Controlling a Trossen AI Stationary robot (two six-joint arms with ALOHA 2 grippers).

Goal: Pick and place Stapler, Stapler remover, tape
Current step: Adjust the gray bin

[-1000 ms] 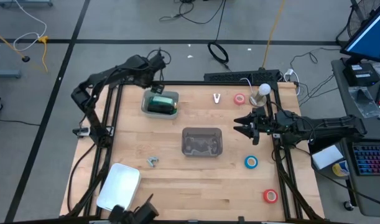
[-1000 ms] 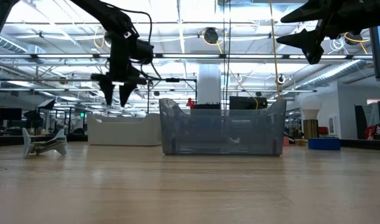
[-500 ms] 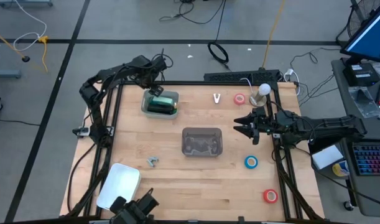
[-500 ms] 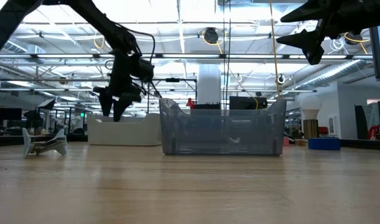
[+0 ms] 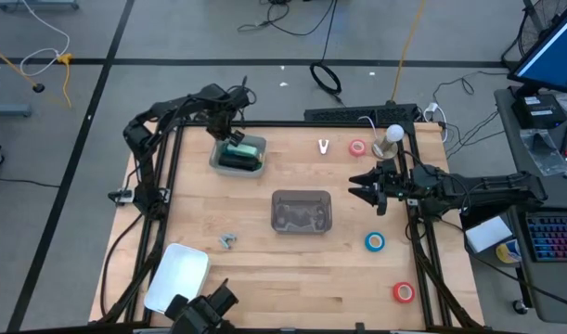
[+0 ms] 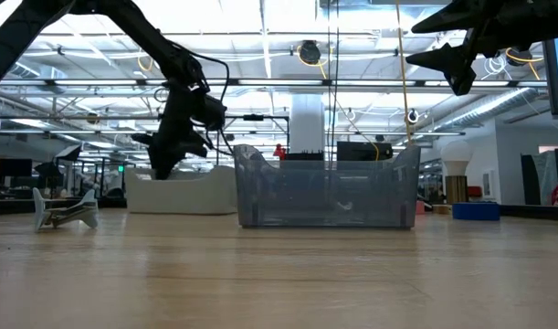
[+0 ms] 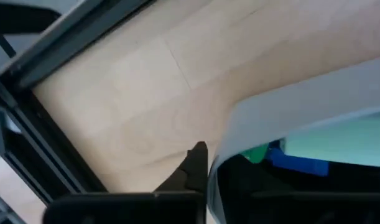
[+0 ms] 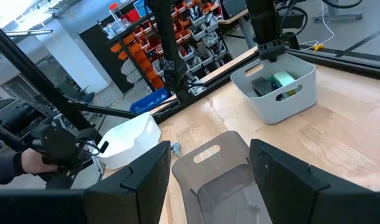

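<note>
Pale wooden counter [image 5: 302,269] carries, nearest its front edge, a white rounded tray [image 5: 176,276] and a red ring of tape [image 5: 403,292], with a blue ring of tape [image 5: 375,242] just behind the red one. Near mid-counter sits a smoky clear plastic bin [image 5: 301,211], and a small grey metal clip-like piece [image 5: 227,241] lies apart from it toward the tray. The right pincer [image 5: 365,186] hangs above the counter beside that bin, its arm stretched level from the right edge, fingers partly open and holding nothing. Farther back, the left arm folds over the rear left corner and drops its left pincer [image 5: 233,136] into a white plastic tub [image 5: 238,154], fingers closed; whether they grip anything cannot be told. The light mint-green bar-shaped stapler [image 5: 249,147] lies inside that tub, just beside the pincer, next to a dark object. Along the far edge rest a small white V-shaped piece [image 5: 324,146] and another red tape ring [image 5: 358,147]
</note>
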